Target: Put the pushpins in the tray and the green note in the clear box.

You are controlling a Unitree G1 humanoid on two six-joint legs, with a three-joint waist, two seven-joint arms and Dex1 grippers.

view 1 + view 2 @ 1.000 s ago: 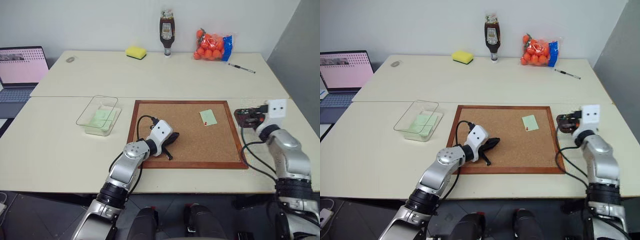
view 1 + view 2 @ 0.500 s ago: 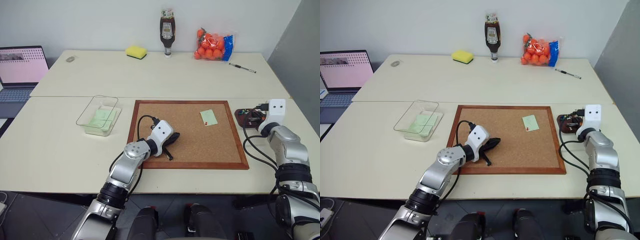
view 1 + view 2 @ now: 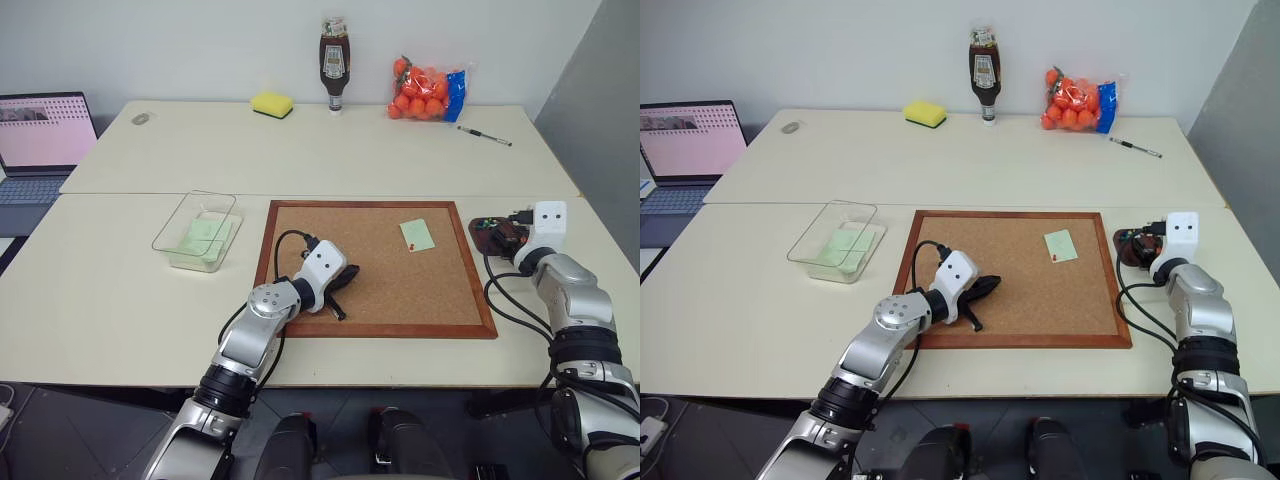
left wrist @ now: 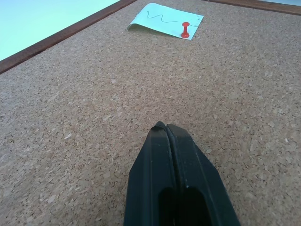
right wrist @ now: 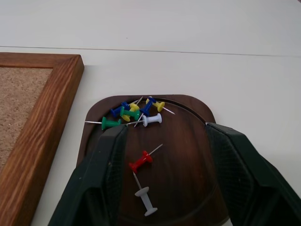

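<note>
My right gripper (image 5: 167, 128) is open, its fingers astride the dark brown tray (image 5: 188, 100), which sits just right of the cork board (image 3: 375, 270). In the tray lie a red pushpin (image 5: 141, 162), a white one (image 5: 146, 200) and several coloured ones (image 5: 129, 113). Another red pushpin (image 4: 185, 29) pins the green note (image 3: 416, 235) to the board's far right part. My left gripper (image 4: 165, 126) is shut and empty, resting on the cork at the board's near left. The clear box (image 3: 196, 232) stands left of the board with a pale green slip (image 3: 205, 237) inside.
Along the table's far side stand a yellow sponge (image 3: 272, 103), a sauce bottle (image 3: 334, 65), a bag of orange fruit (image 3: 425, 90) and a pen (image 3: 485, 136). An open laptop (image 3: 40, 135) sits at the far left.
My right hand has eased forward and slightly down over the tray, with the forearm dropping. The left arm and the things on the board have not moved.
</note>
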